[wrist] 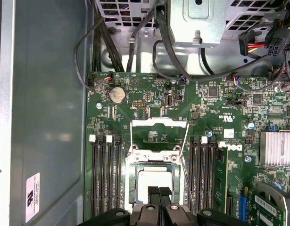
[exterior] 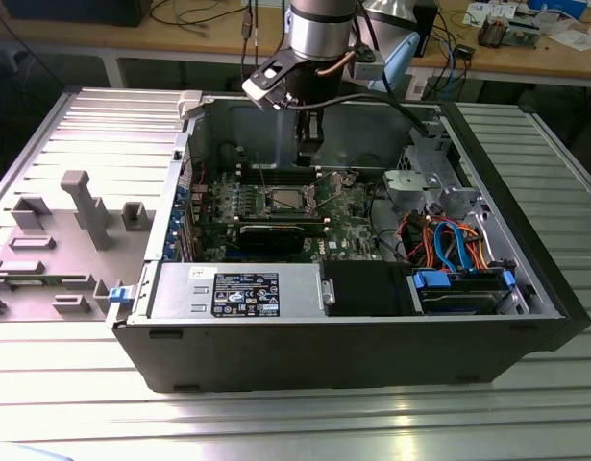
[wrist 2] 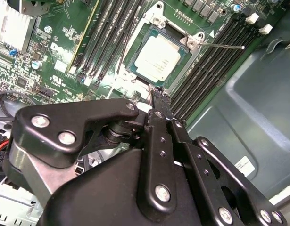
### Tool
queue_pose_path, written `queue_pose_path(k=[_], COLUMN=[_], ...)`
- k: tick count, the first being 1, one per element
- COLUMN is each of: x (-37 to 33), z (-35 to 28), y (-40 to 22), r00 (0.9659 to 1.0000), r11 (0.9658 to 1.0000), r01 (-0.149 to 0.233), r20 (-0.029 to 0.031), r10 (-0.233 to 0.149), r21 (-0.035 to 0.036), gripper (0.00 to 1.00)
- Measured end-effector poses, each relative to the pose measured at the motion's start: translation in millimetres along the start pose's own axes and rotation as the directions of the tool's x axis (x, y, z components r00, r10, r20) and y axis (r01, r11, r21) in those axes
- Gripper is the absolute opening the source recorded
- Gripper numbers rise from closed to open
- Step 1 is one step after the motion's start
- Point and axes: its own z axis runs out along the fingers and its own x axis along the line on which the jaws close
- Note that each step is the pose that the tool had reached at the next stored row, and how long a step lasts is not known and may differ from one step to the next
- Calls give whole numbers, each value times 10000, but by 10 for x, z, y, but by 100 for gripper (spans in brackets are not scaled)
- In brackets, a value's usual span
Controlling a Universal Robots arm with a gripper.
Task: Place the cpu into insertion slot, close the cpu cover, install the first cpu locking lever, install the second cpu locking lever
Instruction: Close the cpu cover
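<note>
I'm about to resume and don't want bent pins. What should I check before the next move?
1. cpu seated in the insertion slot: ok, lies flat inside.
2. cpu cover closed: not ok, swung open.
3. locking lever latched: not ok, sticks out free.
4. Second lever latched: cannot tell.
5. gripper empty: ok, jaws shut on nothing, just over the cpu.

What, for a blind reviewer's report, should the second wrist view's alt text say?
The cpu lies in the insertion slot on the green board, its silver top showing, between black memory slots. The black hand hangs close over the slot's edge.
</note>
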Motion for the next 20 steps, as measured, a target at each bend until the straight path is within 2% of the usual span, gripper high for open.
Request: queue_pose_path(k=[16, 20], x=[-1, -2], z=[14, 31], y=[43, 72], r00=[10000, 10000], r11=[10000, 10000], r01=[0, 0], r20=[0, 0], r10=[0, 0], r21=[0, 0], gripper=[11, 11])
